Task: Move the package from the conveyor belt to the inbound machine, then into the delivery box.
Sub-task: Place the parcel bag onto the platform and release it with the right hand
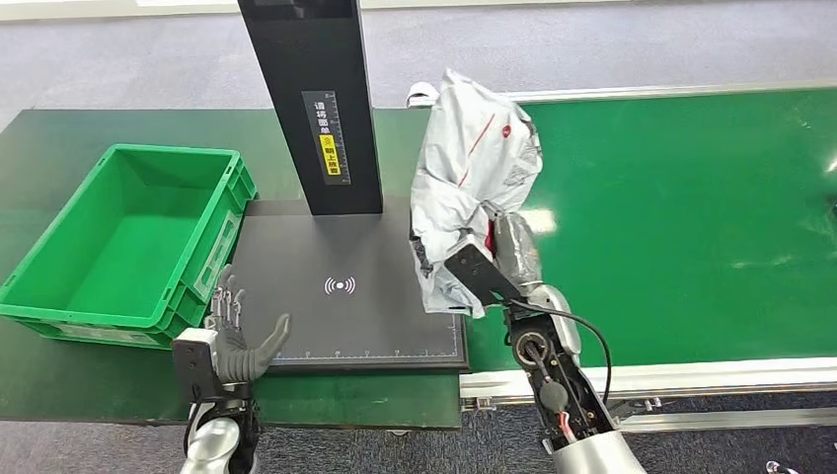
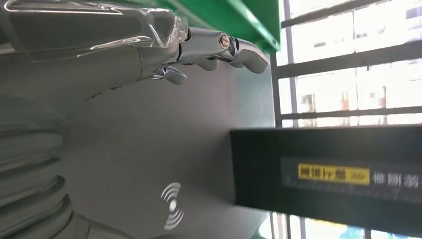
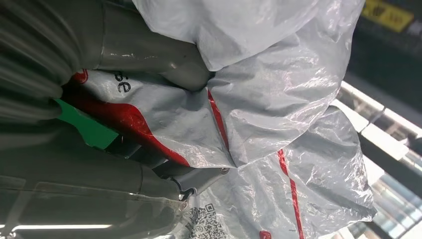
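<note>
The robot's right hand (image 1: 498,259) grips a crumpled white plastic package with red stripes (image 1: 472,168), holding it up over the right edge of the dark grey scanning pad of the inbound machine (image 1: 341,286) — beside the green conveyor belt (image 1: 671,217). The left hand (image 1: 234,341), fingers spread and empty, hovers at the pad's near-left corner, next to the empty green plastic crate (image 1: 128,237) — on the dark green surface (image 1: 39,148).

From the head view I can see my right hand (image 1: 498,252); the package (image 1: 469,188) hides some of its fingers, and the machine's post (image 1: 311,99) is cut off.
</note>
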`<state>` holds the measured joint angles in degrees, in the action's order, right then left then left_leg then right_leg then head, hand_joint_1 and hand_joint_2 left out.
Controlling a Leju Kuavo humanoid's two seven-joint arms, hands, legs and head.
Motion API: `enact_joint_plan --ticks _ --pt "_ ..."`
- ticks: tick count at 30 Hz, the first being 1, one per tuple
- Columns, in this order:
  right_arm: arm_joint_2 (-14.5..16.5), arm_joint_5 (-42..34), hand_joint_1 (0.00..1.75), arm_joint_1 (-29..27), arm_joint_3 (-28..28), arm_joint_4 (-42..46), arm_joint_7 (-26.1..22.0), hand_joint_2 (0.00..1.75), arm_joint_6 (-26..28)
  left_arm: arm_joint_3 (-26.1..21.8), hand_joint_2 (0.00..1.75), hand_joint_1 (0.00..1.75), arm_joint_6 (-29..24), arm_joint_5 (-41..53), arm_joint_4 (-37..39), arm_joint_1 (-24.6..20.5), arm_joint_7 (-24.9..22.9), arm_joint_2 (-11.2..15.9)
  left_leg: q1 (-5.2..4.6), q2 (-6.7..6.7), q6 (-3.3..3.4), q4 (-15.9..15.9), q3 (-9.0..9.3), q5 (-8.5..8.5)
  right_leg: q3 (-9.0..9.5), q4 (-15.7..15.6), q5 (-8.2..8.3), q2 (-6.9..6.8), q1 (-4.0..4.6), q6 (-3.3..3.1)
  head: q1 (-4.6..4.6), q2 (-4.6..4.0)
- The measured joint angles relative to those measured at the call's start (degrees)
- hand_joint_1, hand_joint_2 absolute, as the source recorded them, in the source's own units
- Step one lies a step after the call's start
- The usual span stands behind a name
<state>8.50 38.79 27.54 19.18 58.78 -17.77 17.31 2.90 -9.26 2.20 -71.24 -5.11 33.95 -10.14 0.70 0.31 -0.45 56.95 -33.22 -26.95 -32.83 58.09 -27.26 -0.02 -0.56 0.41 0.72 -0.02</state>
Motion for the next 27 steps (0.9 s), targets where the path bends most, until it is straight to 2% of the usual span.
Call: enact_joint_plan --ticks 7,20,24,27 --pt "1.62 -0.56 1.75 0.82 2.87 -5.74 -0.35 1.75 -0.89 -1.44 1.75 0.0 -0.68 0.98 -1.4 0.26 -0.05 0.37 -0.02 -0.05 0.01 0.0 -0.06 -0.01 -0.04 -0.03 0.0 0.0 -0.02 0.01 0.02 0.01" --pt "1.59 -0.56 1.75 0.24 5.56 -6.35 -0.24 1.75 -1.03 -1.59 1.75 0.0 -0.45 1.41 -2.69 1.1 -0.2 0.37 -0.01 -0.05 0.0 0.0 -0.04 -0.01 -0.05 -0.03 0.0 0.0 -0.01 0.0 0.02 0.02" --pt "1.55 -0.49 0.0 0.13 5.9 -6.26 0.03 1.75 -1.25 -1.62 1.75 0.0 -0.32 1.55 -2.85 1.13 -0.43 0.33 -0.01 -0.05 0.01 0.01 -0.04 -0.01 -0.05 -0.03 0.0 0.0 -0.01 0.0 0.02 0.0" --pt "1.35 -0.49 0.0 -0.29 6.65 -5.07 1.19 1.75 -1.81 -1.65 1.75 0.0 0.1 2.05 -3.32 1.38 -1.14 0.14 -0.01 -0.05 0.0 0.01 -0.04 -0.01 -0.05 -0.03 0.0 0.0 -0.01 0.0 0.01 0.0"
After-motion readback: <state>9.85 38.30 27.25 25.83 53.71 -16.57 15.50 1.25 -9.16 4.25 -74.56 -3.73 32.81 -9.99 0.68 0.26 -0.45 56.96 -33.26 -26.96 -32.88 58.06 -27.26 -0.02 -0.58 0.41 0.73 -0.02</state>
